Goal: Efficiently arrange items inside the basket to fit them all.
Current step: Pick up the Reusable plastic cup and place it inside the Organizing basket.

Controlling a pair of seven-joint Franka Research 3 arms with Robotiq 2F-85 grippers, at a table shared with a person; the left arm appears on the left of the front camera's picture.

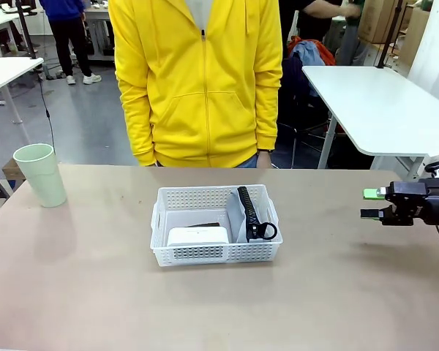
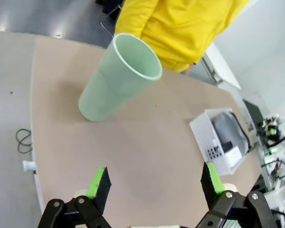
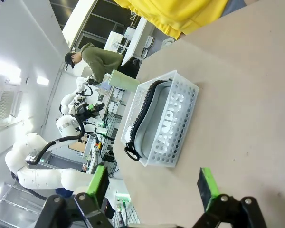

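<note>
- So, the packing looks nearly finished: the grey pouch (image 1: 236, 216) stands on its edge in the right part of the basket (image 1: 216, 253), zipper up.
- The white box (image 1: 197, 235) lies at the front left of the basket, and a dark shape just behind it is, I think, the stapler (image 1: 205, 225); it is mostly hidden.
- The green cup (image 1: 41, 174) is not yet inside. It stands upright on the counter (image 1: 95, 292), near the far left corner and well apart from the basket.
- My left fingers (image 2: 154, 178) are spread wide with nothing between them, above the counter and pointed toward the cup, not touching it.
- My right fingers (image 1: 373, 204) are also apart and hold nothing, hovering at the right side, well away from the basket.
- I judge the step in hand is fetching the cup with my left arm.
- The next move calls for closing around the cup wall without tipping it.
- After that, the free room seems to be at the back left of the basket, so the cup must go there.
</note>
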